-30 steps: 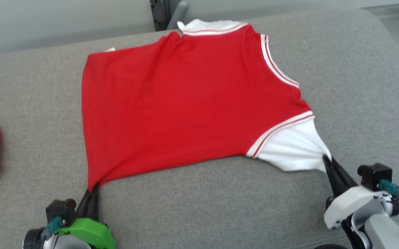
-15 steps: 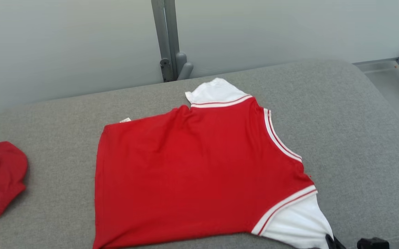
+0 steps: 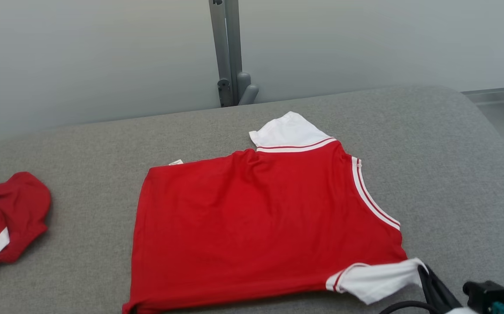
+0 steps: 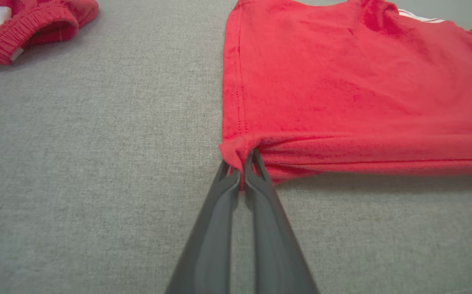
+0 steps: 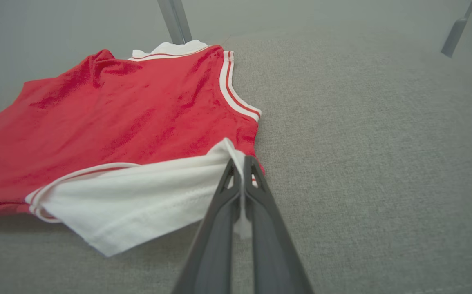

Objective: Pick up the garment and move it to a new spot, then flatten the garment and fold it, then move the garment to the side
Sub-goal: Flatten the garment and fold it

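Left wrist view shows the left gripper (image 4: 240, 165) pinched shut on the near-left hem corner of the red jersey (image 4: 342, 81), spread on the grey cushion (image 4: 76, 163). The right gripper (image 5: 242, 167) clamps its white sleeve (image 5: 137, 200), near right. Lifting both corners evenly, cloth taut, should fold it cleanly.

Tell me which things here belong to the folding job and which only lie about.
In the job: red shirt; left gripper, shut on its hem corner; right gripper, shut on its white sleeve.
Lying about: crumpled red garment; metal post.
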